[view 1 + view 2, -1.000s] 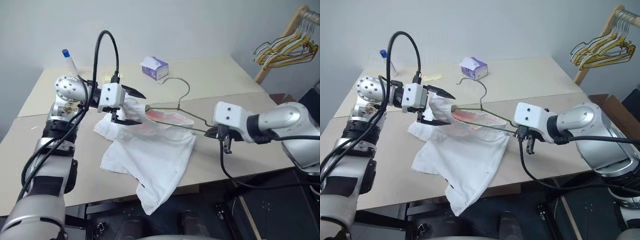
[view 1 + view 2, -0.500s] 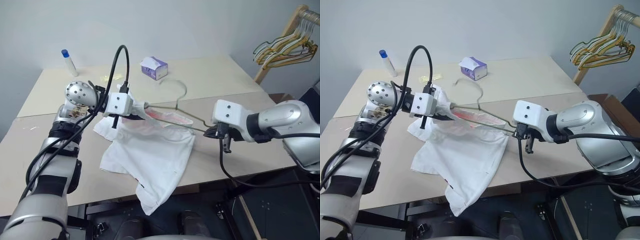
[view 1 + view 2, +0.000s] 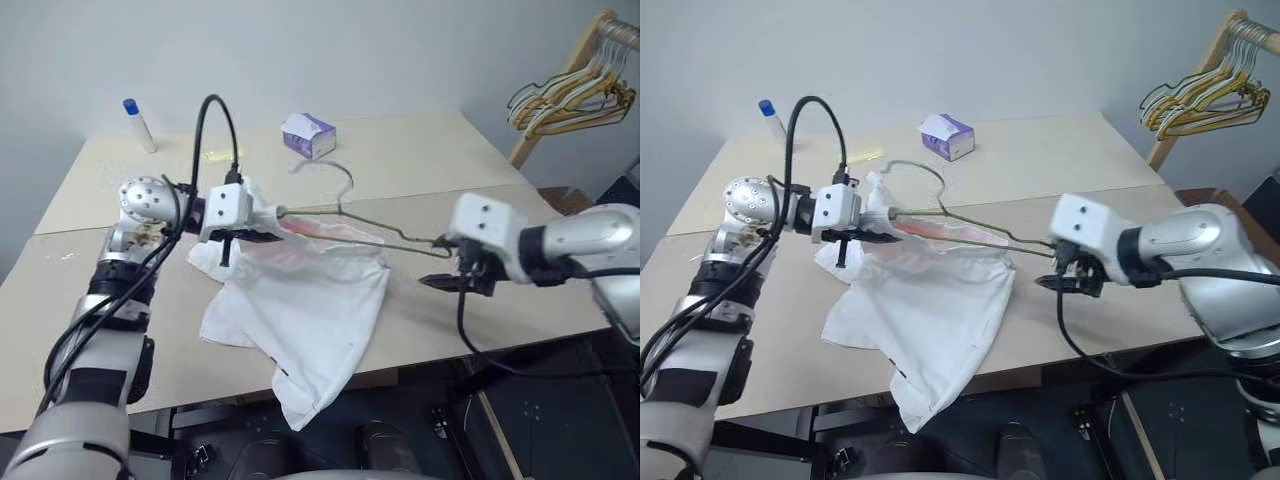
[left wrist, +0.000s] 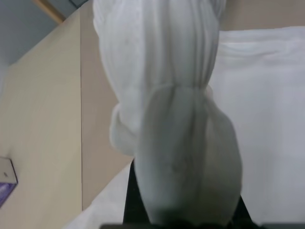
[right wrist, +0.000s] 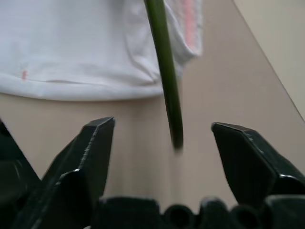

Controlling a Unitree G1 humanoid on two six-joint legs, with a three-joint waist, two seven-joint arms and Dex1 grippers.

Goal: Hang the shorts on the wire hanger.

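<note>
Right wrist view shows our right fingers (image 5: 164, 157) spread around the wire hanger (image 5: 164, 71), untouching; our left fingers (image 3: 262, 236) pinch the shorts (image 3: 300, 320) over the counter (image 3: 420, 160).

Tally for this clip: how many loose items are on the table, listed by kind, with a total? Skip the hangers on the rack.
Shorts: 1
Wire hanger: 1
Tissue box: 1
Bottle with blue cap: 1
Total: 4
</note>
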